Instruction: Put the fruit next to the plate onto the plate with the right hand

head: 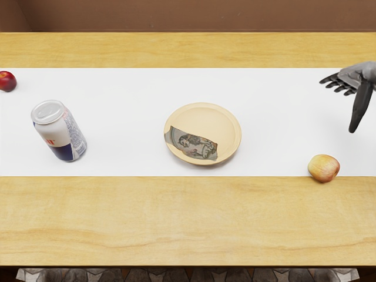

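Observation:
A yellow-red apple (324,168) lies on the table's white strip, to the right of the tan plate (229,124) and well apart from it. The plate sits mid-table and shows a picture on its lower left part. My right hand (349,89) hovers at the right edge, up and to the right of the apple, fingers spread and holding nothing. A clear gap separates the hand from the apple. The left arm is out of view.
A drinks can (57,130) stands upright at the left on the white strip (129,88). A small red apple (7,80) sits at the far left edge. Wooden table bands run along the front and the back.

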Controlling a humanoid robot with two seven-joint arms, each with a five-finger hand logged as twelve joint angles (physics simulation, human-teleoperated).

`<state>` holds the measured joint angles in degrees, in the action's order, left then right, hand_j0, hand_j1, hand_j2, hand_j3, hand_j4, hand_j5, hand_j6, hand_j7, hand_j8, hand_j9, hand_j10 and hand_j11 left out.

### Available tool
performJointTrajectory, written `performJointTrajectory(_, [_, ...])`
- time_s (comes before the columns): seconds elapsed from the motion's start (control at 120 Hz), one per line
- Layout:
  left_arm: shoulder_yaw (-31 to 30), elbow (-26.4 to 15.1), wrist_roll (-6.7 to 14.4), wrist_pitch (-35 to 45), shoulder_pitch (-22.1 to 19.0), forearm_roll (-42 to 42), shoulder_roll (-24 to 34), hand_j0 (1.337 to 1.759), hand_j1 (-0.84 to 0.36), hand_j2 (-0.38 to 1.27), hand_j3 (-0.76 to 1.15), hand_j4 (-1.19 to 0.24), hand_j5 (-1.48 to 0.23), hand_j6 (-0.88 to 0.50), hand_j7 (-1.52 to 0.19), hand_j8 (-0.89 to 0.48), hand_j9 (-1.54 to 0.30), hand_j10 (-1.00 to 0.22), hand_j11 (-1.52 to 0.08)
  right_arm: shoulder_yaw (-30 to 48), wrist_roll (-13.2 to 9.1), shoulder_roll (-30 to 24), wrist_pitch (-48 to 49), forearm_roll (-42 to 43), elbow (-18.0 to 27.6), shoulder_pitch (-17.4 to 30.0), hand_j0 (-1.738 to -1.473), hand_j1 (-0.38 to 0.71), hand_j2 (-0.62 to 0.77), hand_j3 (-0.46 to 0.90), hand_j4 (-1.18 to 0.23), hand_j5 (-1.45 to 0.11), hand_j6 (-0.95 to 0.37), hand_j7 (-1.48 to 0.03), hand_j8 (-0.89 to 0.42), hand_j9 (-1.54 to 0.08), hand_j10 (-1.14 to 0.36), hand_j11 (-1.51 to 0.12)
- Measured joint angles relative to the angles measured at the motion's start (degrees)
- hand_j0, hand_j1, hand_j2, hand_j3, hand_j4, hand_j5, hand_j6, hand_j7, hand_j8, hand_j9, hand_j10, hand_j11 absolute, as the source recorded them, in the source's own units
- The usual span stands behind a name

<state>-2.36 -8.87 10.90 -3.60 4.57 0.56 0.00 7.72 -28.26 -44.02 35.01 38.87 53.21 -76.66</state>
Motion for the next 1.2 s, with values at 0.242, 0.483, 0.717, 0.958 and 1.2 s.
performJointTrajectory(0.242, [0.0,0.0,0.0,0.0,0.0,0.0,0.0,1.658,0.34,0.0,0.0,-0.01,-0.01,-0.01,-0.01,-0.01,-0.01,-0.01,-0.01,0.36,-3.71,0.72,0.0,-1.22,0.4,-1.65,-1.658,-0.35,0.0,0.0,0.0,0.0,-0.01,0.0,0.0,0.0,0.0,0.0])
performJointTrajectory(0.483, [0.0,0.0,0.0,0.0,0.0,0.0,0.0,1.658,0.34,0.0,0.0,-0.01,-0.01,-0.01,-0.01,-0.01,-0.01,-0.01,-0.01,0.48,-6.42,0.45,0.0,-8.46,3.28,-3.31,-1.658,-0.35,0.0,0.0,0.0,0.0,-0.01,0.0,0.0,0.0,0.0,0.0])
performJointTrajectory(0.717, [0.0,0.0,0.0,0.0,0.0,0.02,0.0,1.658,0.34,0.0,0.0,-0.01,-0.01,-0.01,-0.01,-0.01,-0.01,-0.01,-0.01,2.02,-6.71,-9.2,-1.85,-2.76,26.04,-2.78,-1.658,-0.35,0.0,0.0,0.0,0.0,-0.01,0.0,0.0,0.0,0.0,0.0])
performJointTrajectory(0.958, [0.0,0.0,0.0,0.0,0.0,0.02,0.0,1.658,0.34,0.0,0.0,-0.01,-0.01,-0.01,-0.01,-0.01,-0.01,-0.01,-0.01,2.03,-6.74,-11.36,-12.63,6.06,36.62,2.86,-1.658,-0.35,0.0,0.0,-0.01,0.0,-0.01,0.0,-0.01,0.0,0.0,0.0])
performJointTrajectory(1.2, [0.0,0.0,0.0,0.0,0.0,0.01,0.0,1.658,0.34,0.0,0.0,-0.01,-0.01,-0.01,-0.01,-0.01,-0.01,-0.01,-0.01,2.1,-6.74,-16.08,-22.86,15.74,44.5,10.02,-1.658,-0.35,0.0,0.0,-0.01,0.0,-0.01,0.0,-0.01,0.0,-0.01,0.0])
